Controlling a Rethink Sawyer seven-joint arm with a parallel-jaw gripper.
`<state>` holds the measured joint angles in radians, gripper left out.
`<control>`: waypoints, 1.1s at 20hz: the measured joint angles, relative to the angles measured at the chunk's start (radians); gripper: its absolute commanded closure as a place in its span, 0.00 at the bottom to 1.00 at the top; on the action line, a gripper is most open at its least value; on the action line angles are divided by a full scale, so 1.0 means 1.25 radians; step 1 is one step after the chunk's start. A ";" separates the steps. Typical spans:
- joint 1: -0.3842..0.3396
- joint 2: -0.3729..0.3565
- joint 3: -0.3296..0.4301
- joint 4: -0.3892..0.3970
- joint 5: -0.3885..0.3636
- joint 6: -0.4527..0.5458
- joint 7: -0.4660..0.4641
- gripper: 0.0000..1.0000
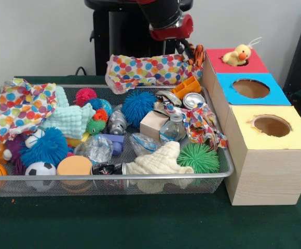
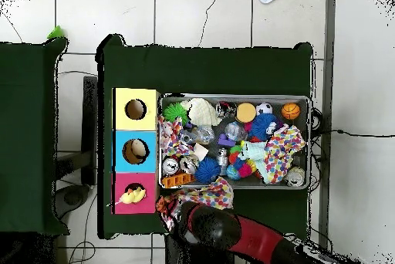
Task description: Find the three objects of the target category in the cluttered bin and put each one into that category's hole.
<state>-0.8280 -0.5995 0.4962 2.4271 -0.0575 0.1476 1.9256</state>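
The wire-mesh bin (image 1: 213, 179) lies heaped with spiky balls, cloths and cans, left of the wooden boxes in the front view. My arm (image 1: 166, 18) reaches down behind the bin's far right corner. A yellow plush duckling (image 1: 237, 55) sits in the red-surround hole (image 1: 237, 61) beside that corner. My gripper (image 1: 192, 52) holds an orange striped toy (image 1: 197, 53); how wide its jaws stand, I cannot tell.

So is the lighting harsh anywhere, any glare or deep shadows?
Front view: even, soft light; only the metal can and the bin's rim gleam, and the yellow-surround hole is shaded inside. Overhead view: the floor tiles look bright, the green table cover dark.
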 measured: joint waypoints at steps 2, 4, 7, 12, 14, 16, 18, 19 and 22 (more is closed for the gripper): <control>0.010 0.000 0.000 0.003 0.006 -0.001 0.000 1.00; 0.025 -0.002 0.000 0.007 0.018 -0.005 0.000 1.00; 0.037 -0.004 0.000 0.012 0.030 -0.017 0.000 1.00; 0.057 -0.011 -0.003 0.017 0.054 -0.026 0.000 1.00; 0.060 -0.012 -0.004 0.017 0.057 -0.026 0.000 1.00; 0.062 -0.013 -0.005 0.019 0.065 -0.026 0.000 1.00; 0.063 -0.015 -0.005 0.021 0.072 -0.026 0.000 1.00; 0.063 -0.017 -0.005 0.022 0.076 -0.026 0.000 1.00; 0.063 -0.024 -0.005 0.026 0.083 -0.026 0.000 1.00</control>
<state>-0.7488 -0.6293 0.4897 2.4596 0.0465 0.1155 1.9256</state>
